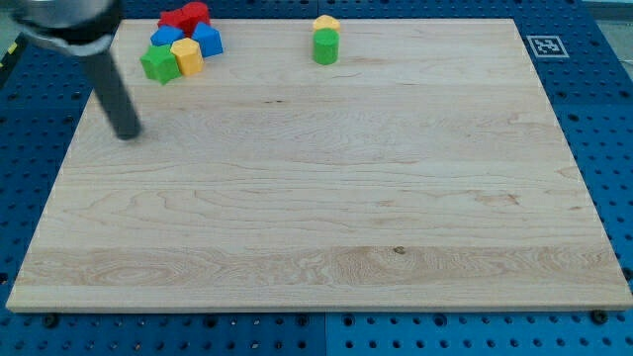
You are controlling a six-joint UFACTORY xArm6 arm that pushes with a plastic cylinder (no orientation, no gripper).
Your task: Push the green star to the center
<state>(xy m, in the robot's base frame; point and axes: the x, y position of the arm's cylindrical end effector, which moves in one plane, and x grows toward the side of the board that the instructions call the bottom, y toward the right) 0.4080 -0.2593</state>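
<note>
The green star [158, 64] lies near the view's top left of the wooden board [316, 227], at the left end of a tight cluster of blocks. Touching it on the right is a yellow block [186, 55]. Behind them are a blue block [165, 38], another blue block [208, 40] and two red blocks [185, 16]. My tip [128, 134] rests on the board below and to the left of the green star, apart from it by a clear gap.
A green cylinder [325, 46] with a yellow block [326, 24] just behind it stands at the view's top middle. A fiducial tag [545, 45] sits off the board's top right corner. Blue pegboard surrounds the board.
</note>
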